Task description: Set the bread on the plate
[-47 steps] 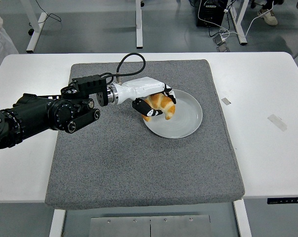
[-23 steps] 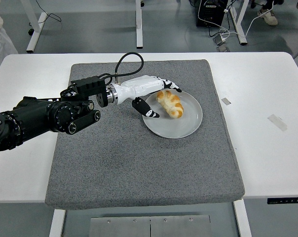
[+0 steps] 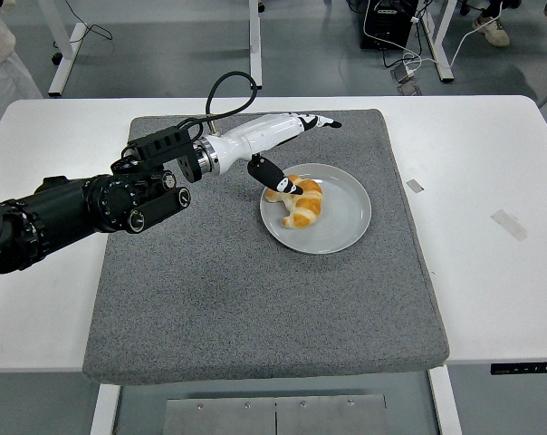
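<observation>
Hovering left hand [image 3: 278, 145], fingers [image 3: 321, 120] spread, bread [image 3: 297, 203] seemingly free

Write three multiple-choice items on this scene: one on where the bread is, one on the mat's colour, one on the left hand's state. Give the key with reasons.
1. Where is the bread?
A. on the plate
B. on the mat beside the plate
C. on the bare table

2. What colour is the mat?
A. blue
B. grey
C. red

3. What is the left hand doing?
A. gripping the bread
B. open, holding nothing
C. gripping the plate's rim

Key: 1 A, the bread lies inside the plate. 2 B, the mat under the plate is grey on the white table. 3 B, the fingers are spread straight above the plate's far rim and nothing is held.
</observation>
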Controlling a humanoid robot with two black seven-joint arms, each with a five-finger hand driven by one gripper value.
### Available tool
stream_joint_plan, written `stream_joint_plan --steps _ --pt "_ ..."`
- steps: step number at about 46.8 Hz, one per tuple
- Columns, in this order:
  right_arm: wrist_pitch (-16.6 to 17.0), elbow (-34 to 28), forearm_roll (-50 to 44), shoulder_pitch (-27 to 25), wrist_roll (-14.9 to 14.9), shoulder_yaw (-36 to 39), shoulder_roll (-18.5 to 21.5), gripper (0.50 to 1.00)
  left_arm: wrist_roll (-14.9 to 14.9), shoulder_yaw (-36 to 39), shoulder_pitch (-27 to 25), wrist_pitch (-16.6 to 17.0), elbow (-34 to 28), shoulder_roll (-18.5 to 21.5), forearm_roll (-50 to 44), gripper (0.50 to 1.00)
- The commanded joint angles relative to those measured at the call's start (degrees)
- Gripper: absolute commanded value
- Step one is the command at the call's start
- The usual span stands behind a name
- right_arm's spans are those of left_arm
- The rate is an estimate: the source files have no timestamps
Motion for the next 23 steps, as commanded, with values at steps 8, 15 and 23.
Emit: stream_joint_plan --steps 8,15,23 --pt "0.00 0.00 0.00 0.00 0.05 0.00 0.00 1.000 0.00 -2.13 0.17 -0.01 1.67 0.00 -7.96 0.974" --pt "0.00 0.00 0.00 -0.09 0.05 0.00 0.00 1.000 0.00 -3.54 0.44 -0.18 3.43 0.00 -16.75 0.975" --pt "0.00 0.00 0.00 -0.09 -0.04 -0.09 0.00 1.000 0.00 -7.66 1.67 -0.45 3.69 0.00 -28.44 0.977"
